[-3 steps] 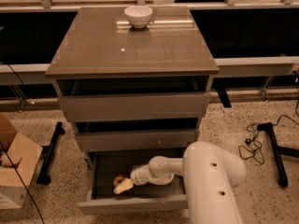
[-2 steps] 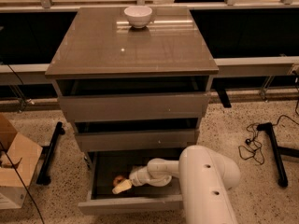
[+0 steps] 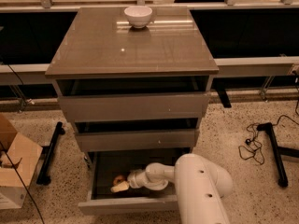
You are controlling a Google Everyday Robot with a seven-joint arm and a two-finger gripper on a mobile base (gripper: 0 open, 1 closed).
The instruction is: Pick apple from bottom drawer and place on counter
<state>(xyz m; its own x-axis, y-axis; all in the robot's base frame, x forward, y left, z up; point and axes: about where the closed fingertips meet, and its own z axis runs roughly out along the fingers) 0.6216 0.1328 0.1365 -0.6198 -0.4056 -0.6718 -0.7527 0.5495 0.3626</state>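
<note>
The bottom drawer [image 3: 128,204] of the grey-brown cabinet is pulled open. The small red-orange apple [image 3: 117,178] lies on its dark floor at the left. My white arm reaches down into the drawer from the lower right. My gripper [image 3: 121,186] is right at the apple, touching or almost touching its near side. The apple is partly covered by the gripper tip. The glossy counter [image 3: 135,45] tops the cabinet, well above the drawer.
A white bowl [image 3: 138,16] stands at the counter's back edge. The two upper drawers [image 3: 133,107] are slightly open. A cardboard box [image 3: 14,160] sits on the floor at the left, with a black stand leg [image 3: 49,155] beside it. Cables and another stand [image 3: 271,143] lie at the right.
My arm has shifted a little to the left and lower over the drawer. The gripper stays at the apple, which has hardly moved.
</note>
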